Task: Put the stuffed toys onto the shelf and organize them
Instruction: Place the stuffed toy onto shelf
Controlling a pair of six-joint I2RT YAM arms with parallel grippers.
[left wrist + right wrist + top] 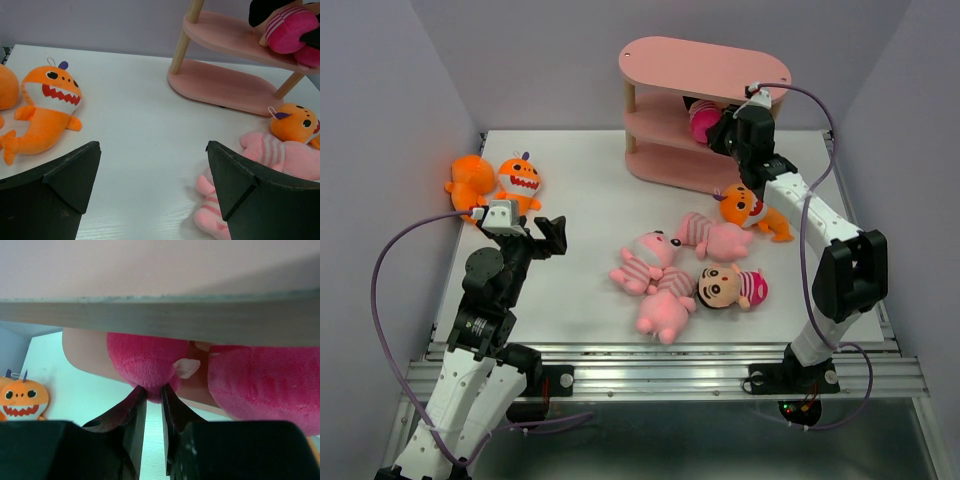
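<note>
Right gripper [153, 390] at shelf [705, 62] middle tier, fingers almost closed, pinching magenta plush of doll [142, 360]. Doll's face hidden by top board and arm. Left gripper [152, 146] spread wide, empty, above table [145, 100]. Pigs [655, 275] partly cut off in left wrist view.

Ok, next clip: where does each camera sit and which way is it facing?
Top external: above and behind the bases, looking down across the table to the shelf; both arms show.
Left wrist: low over the table, facing the shelf; its open fingers frame the bottom.
Right wrist: under a shelf tier, facing the doll; its fingers pinch it.
Shared: top and left wrist both show the doll and the orange monster.
</note>
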